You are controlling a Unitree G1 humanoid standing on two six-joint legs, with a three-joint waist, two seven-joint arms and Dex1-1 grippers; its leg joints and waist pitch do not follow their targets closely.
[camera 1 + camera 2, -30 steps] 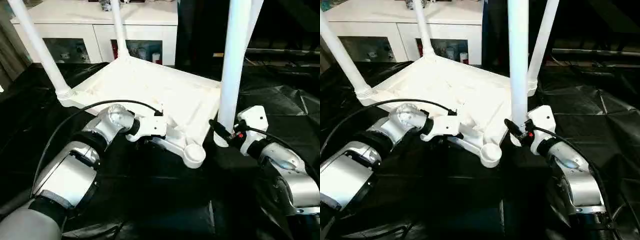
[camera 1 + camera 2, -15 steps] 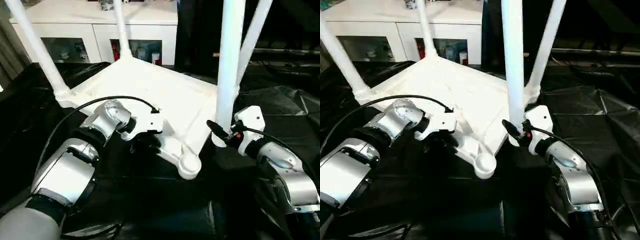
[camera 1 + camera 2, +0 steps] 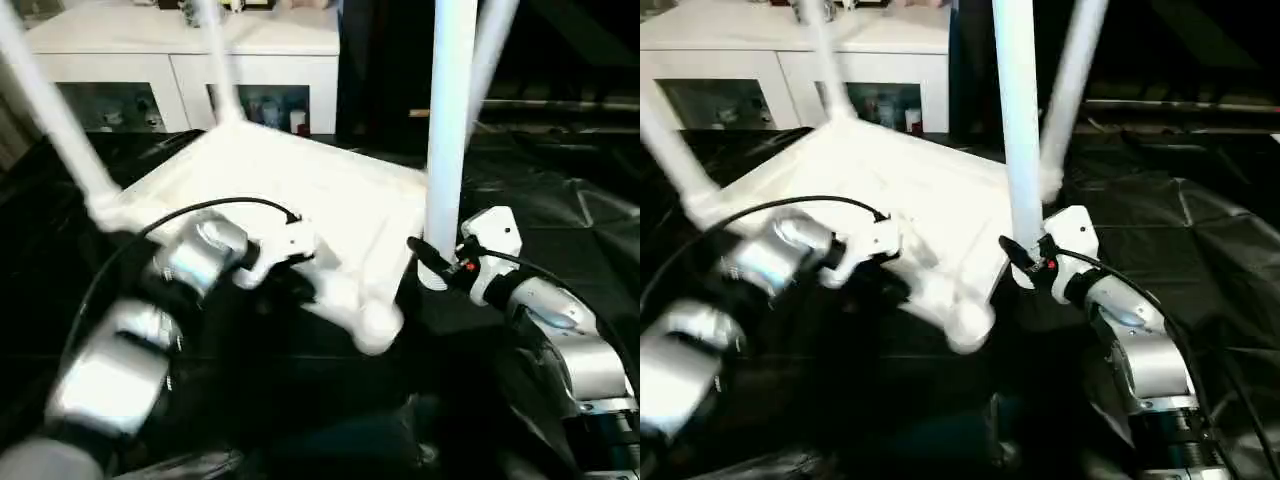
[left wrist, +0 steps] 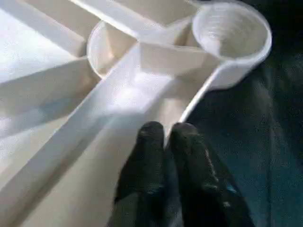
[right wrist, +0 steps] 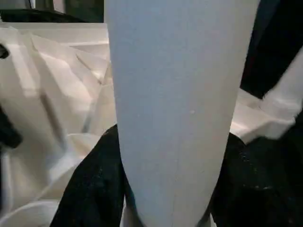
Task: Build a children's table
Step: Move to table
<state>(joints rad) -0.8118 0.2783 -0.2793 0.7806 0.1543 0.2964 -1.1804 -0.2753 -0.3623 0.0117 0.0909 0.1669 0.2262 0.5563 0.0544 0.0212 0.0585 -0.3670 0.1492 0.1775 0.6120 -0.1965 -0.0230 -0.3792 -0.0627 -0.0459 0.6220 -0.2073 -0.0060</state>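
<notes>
- Currently the tabletop (image 3: 300,190) lies underside-up on the black work table (image 3: 580,210), empty corner socket (image 4: 232,35) at 6 o'clock.
- Left gripper (image 4: 165,137): fingers pinched nearly together on the rim by that socket.
- Right gripper (image 5: 165,189) clamps the fourth leg (image 3: 448,130), long axis vertical, at 3 o'clock of the socket.
- Risk: a slipping rim pinch would let the top shift, so the leg misses the socket.
</notes>
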